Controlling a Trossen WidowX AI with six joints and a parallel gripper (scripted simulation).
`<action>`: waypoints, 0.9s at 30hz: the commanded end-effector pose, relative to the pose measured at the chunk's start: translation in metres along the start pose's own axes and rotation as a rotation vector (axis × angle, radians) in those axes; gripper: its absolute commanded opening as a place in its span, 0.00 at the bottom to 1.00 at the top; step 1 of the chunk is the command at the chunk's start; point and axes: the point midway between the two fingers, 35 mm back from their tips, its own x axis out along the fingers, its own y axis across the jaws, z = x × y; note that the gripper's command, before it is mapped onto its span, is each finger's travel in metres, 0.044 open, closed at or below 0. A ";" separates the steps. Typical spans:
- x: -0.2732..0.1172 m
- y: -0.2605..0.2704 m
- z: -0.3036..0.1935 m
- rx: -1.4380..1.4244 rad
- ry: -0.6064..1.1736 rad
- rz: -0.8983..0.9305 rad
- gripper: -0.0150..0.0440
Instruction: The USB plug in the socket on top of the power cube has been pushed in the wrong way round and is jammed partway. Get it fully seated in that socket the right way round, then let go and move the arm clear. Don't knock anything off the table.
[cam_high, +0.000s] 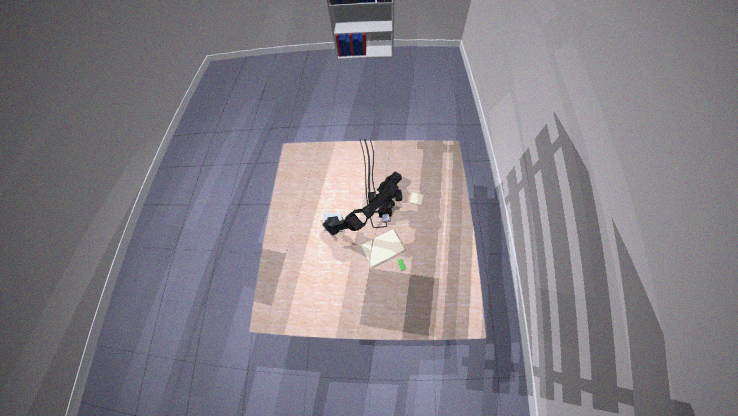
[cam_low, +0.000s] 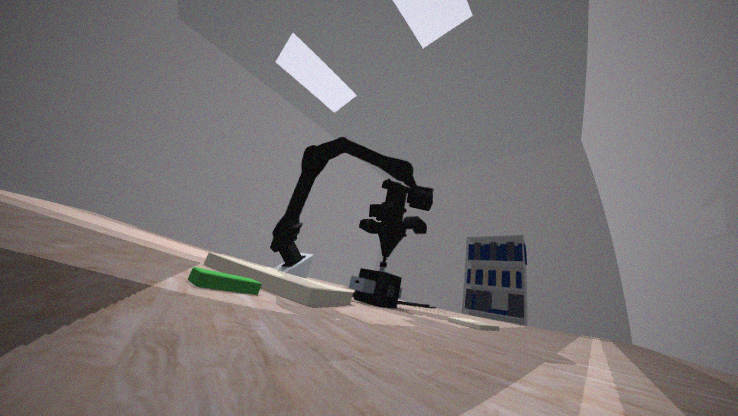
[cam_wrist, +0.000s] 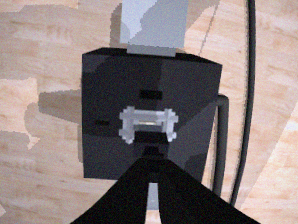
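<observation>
With its fingers nearly shut on the USB plug, the gripper pointing straight down.

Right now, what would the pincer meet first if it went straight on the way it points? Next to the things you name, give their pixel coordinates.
Pointing down and shut on the plug (cam_wrist: 151, 136), the pincer (cam_low: 383, 258) (cam_wrist: 152, 168) would likely press it against the black cube's top (cam_low: 380, 285) (cam_wrist: 107, 150); exact depth is unclear.

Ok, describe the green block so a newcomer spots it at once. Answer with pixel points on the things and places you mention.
On the wooden table (cam_high: 310, 304) (cam_low: 258, 361), find the large cream slab (cam_high: 386, 249) (cam_low: 310, 291). The small green block (cam_high: 401, 264) (cam_low: 224, 281) lies beside it, the only bright green thing there.
</observation>
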 end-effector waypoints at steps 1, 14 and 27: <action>0.001 0.000 0.000 0.001 0.001 0.001 0.25; 0.002 0.000 0.000 0.001 0.001 0.001 0.25; 0.004 0.000 0.000 0.001 0.001 0.001 0.25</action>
